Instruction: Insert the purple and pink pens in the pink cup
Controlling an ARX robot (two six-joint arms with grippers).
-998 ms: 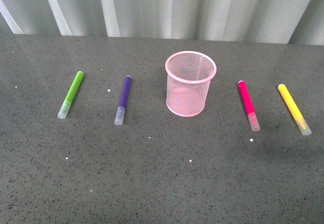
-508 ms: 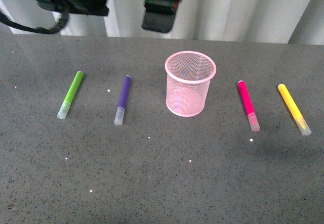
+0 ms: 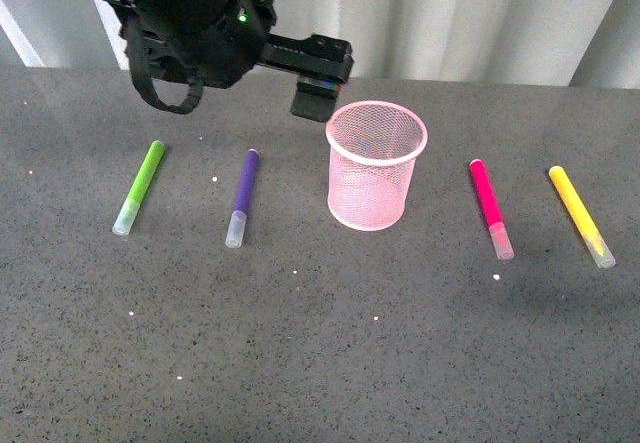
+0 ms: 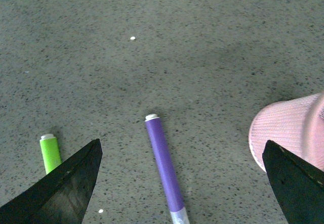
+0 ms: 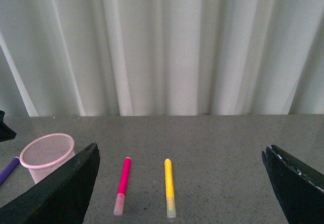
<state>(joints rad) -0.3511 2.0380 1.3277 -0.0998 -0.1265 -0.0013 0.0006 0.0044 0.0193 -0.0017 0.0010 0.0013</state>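
The purple pen (image 3: 243, 196) lies on the table left of the pink cup (image 3: 376, 166), clear cap toward me. The pink pen (image 3: 489, 206) lies right of the cup, cap toward me. My left gripper (image 3: 318, 93) is open and empty, high above the table behind the purple pen and just left of the cup's rim. In the left wrist view the left gripper (image 4: 180, 148) has the purple pen (image 4: 164, 169) lying between its spread fingers and the cup's rim (image 4: 283, 135) by one finger. My right gripper (image 5: 180, 148) is open and empty, out of the front view; its view shows the pink pen (image 5: 123, 178) and the cup (image 5: 46, 154).
A lime-green marker (image 3: 141, 185) lies left of the purple pen. A yellow marker (image 3: 580, 214) lies right of the pink pen. The grey speckled table (image 3: 320, 353) ends at a white curtain (image 3: 450, 13) behind.
My left arm has come into the front view from the top and moved down and to the right, toward the cup's rim. The pens and the cup have not moved.
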